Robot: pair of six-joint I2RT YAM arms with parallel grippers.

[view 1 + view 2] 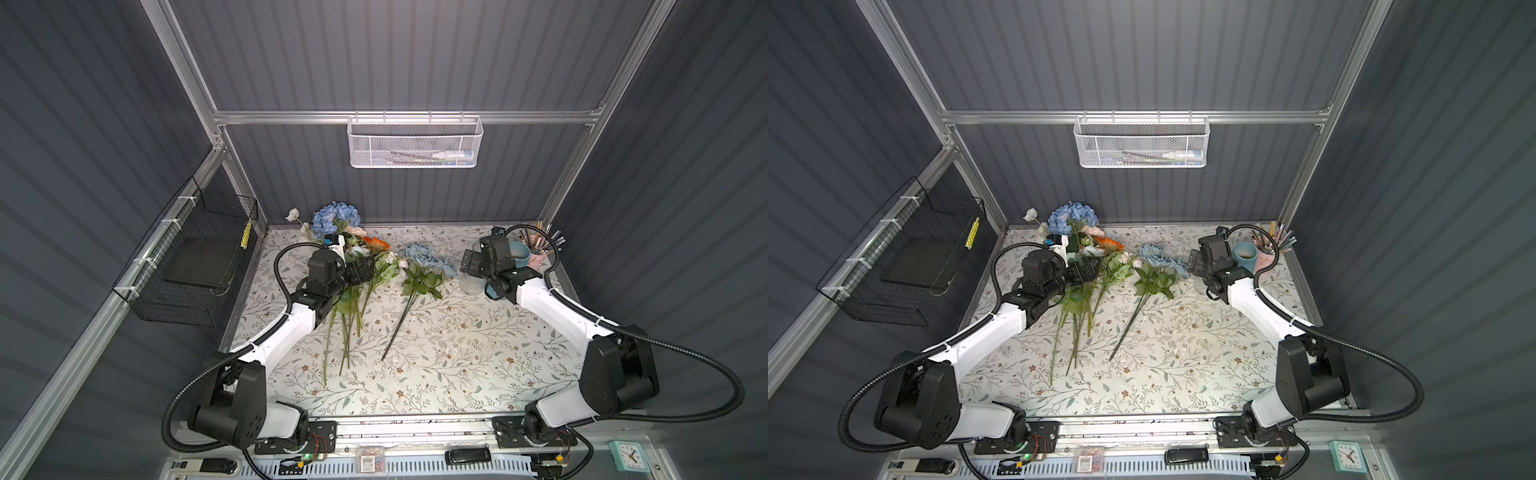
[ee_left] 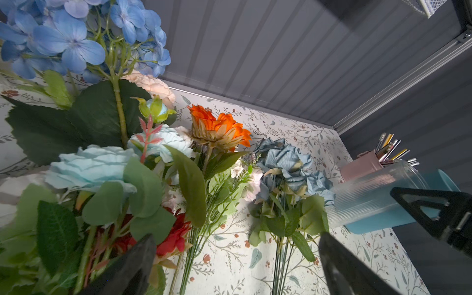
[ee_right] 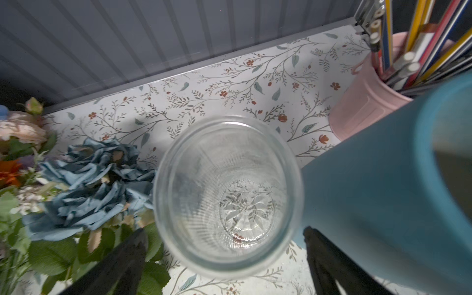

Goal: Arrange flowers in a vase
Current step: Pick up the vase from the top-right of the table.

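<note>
While the left fingers gape empty over the flowers, the right fingers stand open at the vase, blue cup crowding it.

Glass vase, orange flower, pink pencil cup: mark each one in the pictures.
glass vase point(image 3: 189, 194), right wrist view, on its ribbed inner wall.
orange flower point(image 2: 219, 127), left wrist view, on the petals.
pink pencil cup point(image 3: 362, 112), right wrist view, on its outer wall.
</note>
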